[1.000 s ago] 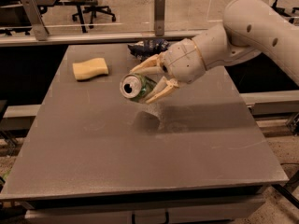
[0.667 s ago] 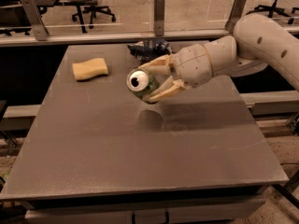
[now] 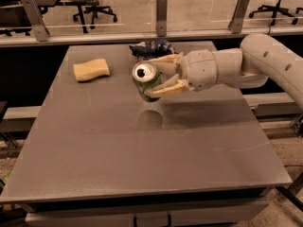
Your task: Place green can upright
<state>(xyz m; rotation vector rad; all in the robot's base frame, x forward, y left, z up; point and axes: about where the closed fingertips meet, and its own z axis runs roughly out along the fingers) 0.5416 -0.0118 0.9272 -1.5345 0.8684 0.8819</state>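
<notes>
The green can (image 3: 146, 81) is held in the air above the middle of the grey table (image 3: 118, 145). It is tilted, with its silver top and pull-tab hole facing the camera. My gripper (image 3: 161, 78) reaches in from the right and is shut on the can, one pale finger above it and one below. The can's green body shows only a little beneath the silver top. Its shadow lies on the table right below it.
A yellow sponge block (image 3: 91, 69) lies at the table's back left. A blue-and-white wrinkly bag (image 3: 150, 47) lies at the back edge, just behind the gripper. A rail with metal posts (image 3: 161, 9) runs behind the table. My white arm (image 3: 265, 63) spans the right side.
The gripper has lifted the can a little and turned it, so its silver top faces upward more. The sponge and the bag have not moved.
</notes>
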